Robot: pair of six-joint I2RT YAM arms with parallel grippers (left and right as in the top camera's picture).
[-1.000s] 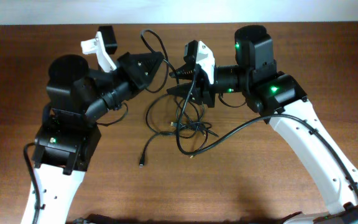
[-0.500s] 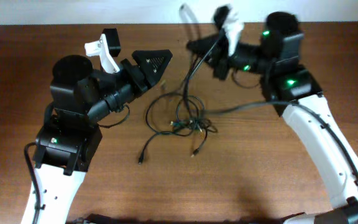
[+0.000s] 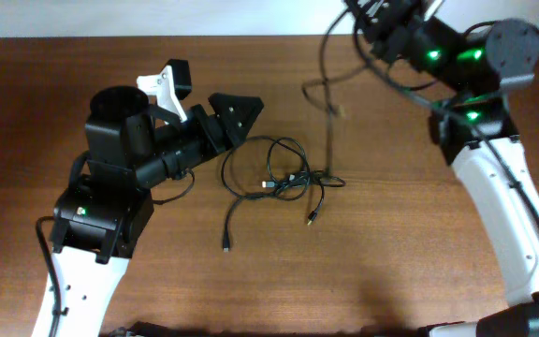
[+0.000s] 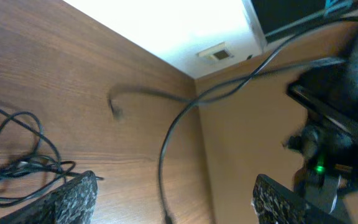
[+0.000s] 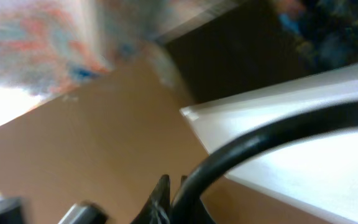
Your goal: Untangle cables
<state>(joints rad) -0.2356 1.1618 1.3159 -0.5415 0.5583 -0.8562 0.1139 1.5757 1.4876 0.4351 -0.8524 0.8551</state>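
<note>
The thin black flexible cables (image 3: 279,181) lie mostly as a loose tangle of loops near the middle of the brown wooden bench (image 3: 391,267). In the left wrist view the same loops (image 4: 17,155) sit at the lower left. Two strands trail out of the tangle, one toward 7 o'clock and one toward 5 o'clock. Each ends in a small plug lying flat on the wood, the first (image 3: 224,247) farther out than the second (image 3: 310,222).

One raised cord (image 3: 329,126) hangs free with its lower end just over the 3 o'clock edge of the tangle, climbs toward 12 o'clock and curves up to the right tool (image 3: 374,21). That tool is held high at 1 o'clock from the tangle, over the far edge of the bench. A short free end with a small tip (image 3: 343,112) hangs just beside the raised cord.

In the right wrist view the right tool (image 5: 171,198) has its fingers pressed together on that cord (image 5: 272,140), which arcs away toward 3 o'clock. The picture is blurred, but the tool reads as clenched on it.

The left tool (image 3: 237,108) sits at 10 o'clock from the tangle, near it but apart. Its own camera shows the tool (image 4: 174,193) released, with the textured pads (image 4: 73,198) spread wide and grasping nothing. The raised cord (image 4: 229,90) crosses the view beyond them.
</note>
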